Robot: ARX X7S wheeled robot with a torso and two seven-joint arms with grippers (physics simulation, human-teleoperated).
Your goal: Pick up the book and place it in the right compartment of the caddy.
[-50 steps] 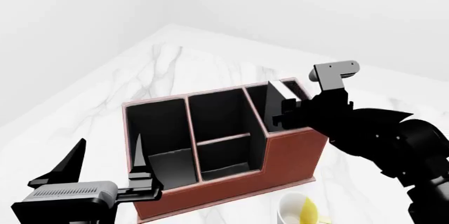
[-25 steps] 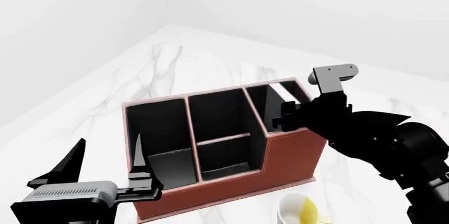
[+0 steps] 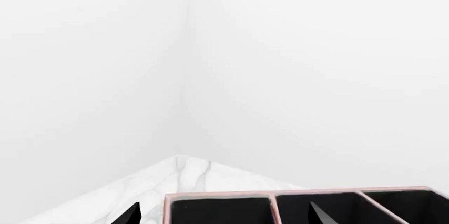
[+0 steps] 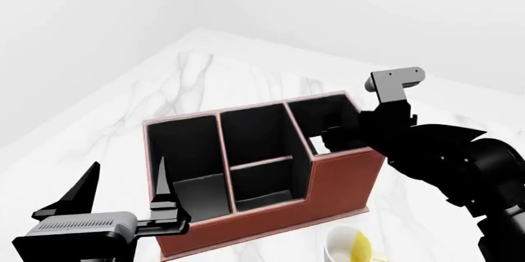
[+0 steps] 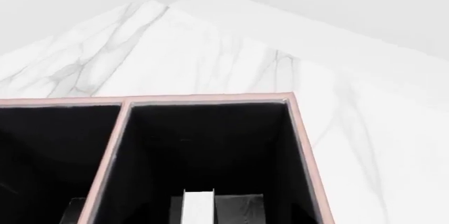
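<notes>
Book (image 5: 199, 206), seen only as a white page-edge strip, stands upright just below the right claw (image 4: 332, 139), down inside the right compartment (image 5: 210, 145) of the caddy (image 4: 345, 182). Whether that claw grips it, I cannot tell. Left claw (image 4: 123, 191) hangs splayed, well apart.

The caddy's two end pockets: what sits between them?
In the head view, the caddy has a middle cell, split by a low crosswise divider, between the left cell and the right compartment.
</notes>
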